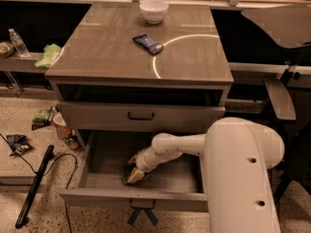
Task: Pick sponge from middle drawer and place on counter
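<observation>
The gripper [133, 171] reaches down into the open middle drawer [97, 197], at the end of a white arm [182, 146] stretching in from the right. It is clamped on the sponge [128, 172], which sits tilted near the drawer's front wall, dark green face showing. Dark blue tape is stuck on the floor below the drawer's handle. Above, the upper drawer [97, 116] is closed. On the counter [107, 62], a white bowl [154, 10] stands at the back and a dark blue wrapper [148, 43] lies near the middle, beside a curved light streak.
</observation>
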